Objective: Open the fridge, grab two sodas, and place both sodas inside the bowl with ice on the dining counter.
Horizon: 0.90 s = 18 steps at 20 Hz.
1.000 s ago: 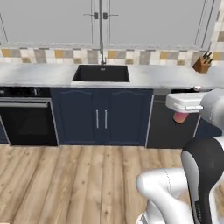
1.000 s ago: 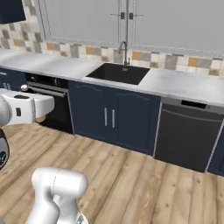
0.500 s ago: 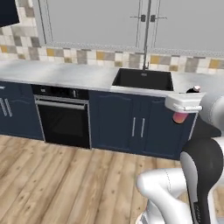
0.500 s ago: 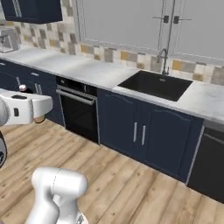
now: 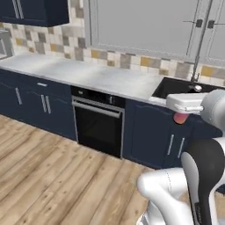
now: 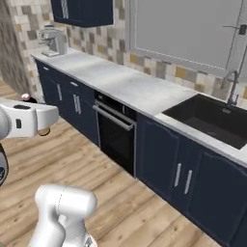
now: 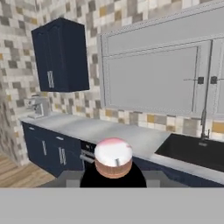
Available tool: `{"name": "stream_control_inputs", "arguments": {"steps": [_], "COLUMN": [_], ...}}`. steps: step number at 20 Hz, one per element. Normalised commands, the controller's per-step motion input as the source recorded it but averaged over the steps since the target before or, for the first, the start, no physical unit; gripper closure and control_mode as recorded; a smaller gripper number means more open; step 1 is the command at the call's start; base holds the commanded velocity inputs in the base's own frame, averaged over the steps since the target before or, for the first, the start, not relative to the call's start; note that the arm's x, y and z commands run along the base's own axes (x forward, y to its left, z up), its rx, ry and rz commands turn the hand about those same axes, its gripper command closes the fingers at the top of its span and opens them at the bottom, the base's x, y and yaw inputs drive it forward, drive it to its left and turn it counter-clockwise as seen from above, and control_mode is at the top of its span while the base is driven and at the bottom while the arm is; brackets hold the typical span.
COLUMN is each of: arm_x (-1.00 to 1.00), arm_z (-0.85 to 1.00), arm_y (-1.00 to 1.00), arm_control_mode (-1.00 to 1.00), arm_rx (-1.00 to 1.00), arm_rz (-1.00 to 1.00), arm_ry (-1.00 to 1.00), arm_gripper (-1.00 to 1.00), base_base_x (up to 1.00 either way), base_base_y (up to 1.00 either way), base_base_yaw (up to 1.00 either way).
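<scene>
The gripper (image 5: pixel 181 115) is closed on the pink soda bottle (image 5: pixel 180 117), held out in front of the arm at about counter height; in the left base view the pink body hangs just below the white hand, and in the right base view the same bottle (image 6: pixel 43 130) peeps out under the hand at the left edge. In the hand view the bottle (image 7: pixel 113 157) is seen end-on, a pale round face over a pinkish-brown rim, seated between the jaws; the fingertips themselves are hidden behind it. The scene beyond is a navy run of cabinets under a grey marbled worktop (image 5: pixel 101 77), with a built-in oven (image 5: pixel 97 126) to the left, a black sink (image 6: pixel 212 119) and tap to the right, and a coffee machine (image 6: pixel 52 41) at the far left end. Judgement: one soda is in hand and in transit, and the second remains to be fetched. The bottle is judged light, rigid and smooth-walled, so liable to slip or swing if the arm turns sharply. The sound hold is across the straight body, near mid-height, not at the narrow neck. Release should be low into the bowl, since ice gives an uneven, shifting bed and a tall bottle may tip
</scene>
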Motion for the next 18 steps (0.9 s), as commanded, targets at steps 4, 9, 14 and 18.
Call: {"name": "stream_control_inputs", "arguments": {"steps": [4,9,14,18], "arm_x": [0.00,0.00,0.00,0.00], "arm_z": [0.00,0.00,0.00,0.00], "arm_y": [0.00,0.00,0.00,0.00], "arm_control_mode": [1.00,1.00,1.00,1.00], "arm_rx": [0.00,0.00,0.00,0.00], "arm_rz": [0.00,0.00,0.00,0.00], "arm_ry": [0.00,0.00,0.00,0.00], "arm_gripper": [1.00,1.00,1.00,1.00], "base_base_x": [0.91,0.95,1.00,1.00], "base_base_y": [0.00,0.02,0.16,0.28], "base_base_yaw": [0.43,0.40,0.31,0.26]}}
